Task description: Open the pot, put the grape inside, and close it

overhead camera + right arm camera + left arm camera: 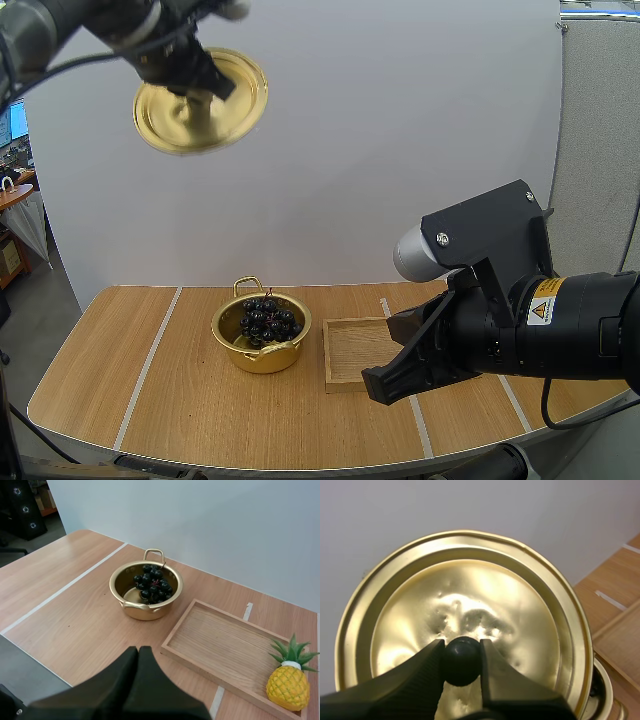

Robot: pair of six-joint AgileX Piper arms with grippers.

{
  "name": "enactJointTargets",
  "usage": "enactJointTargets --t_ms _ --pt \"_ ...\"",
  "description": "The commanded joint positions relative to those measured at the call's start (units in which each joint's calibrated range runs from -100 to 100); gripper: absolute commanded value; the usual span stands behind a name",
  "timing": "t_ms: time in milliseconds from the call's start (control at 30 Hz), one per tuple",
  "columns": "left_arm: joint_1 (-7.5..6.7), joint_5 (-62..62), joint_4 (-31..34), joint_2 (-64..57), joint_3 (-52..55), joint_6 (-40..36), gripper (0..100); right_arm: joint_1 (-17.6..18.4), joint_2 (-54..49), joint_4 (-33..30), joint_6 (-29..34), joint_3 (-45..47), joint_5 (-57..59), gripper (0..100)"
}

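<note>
A wooden table [180,400] before a plain white wall: the gold pot [262,362] stands open near its middle, a bunch of dark grapes [268,320] lying inside. Well above the table, up and left of the pot in the high view, the left gripper [462,652] holds the gold lid [470,595] tilted in the air, its fingertips pinching the lid's black knob [462,664]. A shallow tray [352,352] lies just right of the pot, with a toy pineapple [287,685] inside it. The right gripper [138,652] hangs over the table's near side by the tray, its fingers pressed together into one dark wedge, gripping nothing.
</note>
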Motion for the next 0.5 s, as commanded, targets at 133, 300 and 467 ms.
enactJointTargets --t_ms 133,300,467 --pt "-0.10 -11.1 -7.9 0.2 19.4 10.0 0 0.1 -0.1 -0.5 0.6 0.2 0.0 0" --pt "-0.10 -11.8 -8.0 4.2 25.9 12.7 0 0.1 -0.1 -0.5 0.6 0.2 0.0 0" --pt "-0.10 -13.3 -8.8 9.7 27.6 13.5 0 0.1 -0.1 -0.5 0.6 0.2 0.0 0"
